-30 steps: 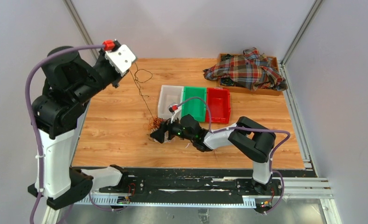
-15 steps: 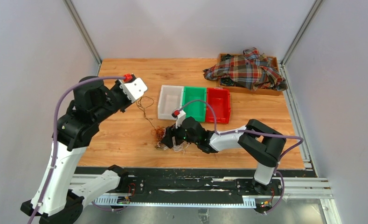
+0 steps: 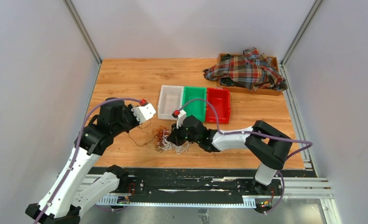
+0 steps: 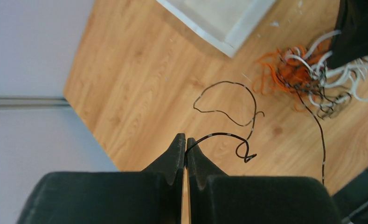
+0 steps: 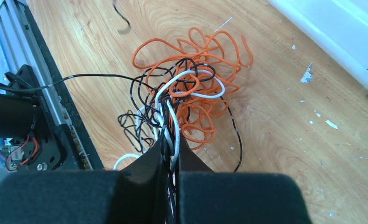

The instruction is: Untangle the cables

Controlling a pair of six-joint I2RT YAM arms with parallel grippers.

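Pinching a single black cable (image 4: 221, 134), the left gripper (image 4: 185, 145) is closed tight, a grip only its wrist view reveals. The right gripper (image 5: 171, 140) clamps white and black strands of the tangle (image 5: 191, 88), which fans out just beyond its tips on the table (image 5: 289, 140), near the white bin (image 5: 331, 42).

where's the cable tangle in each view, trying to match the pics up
Top external: tangle low centre, at the tip of the right gripper.
Left wrist: tangle upper right, past the black cable held in the jaws.
Right wrist: tangle centre, its white strands pinched in the jaws.
Shared landmark: white bin, close beside the tangle in all three.
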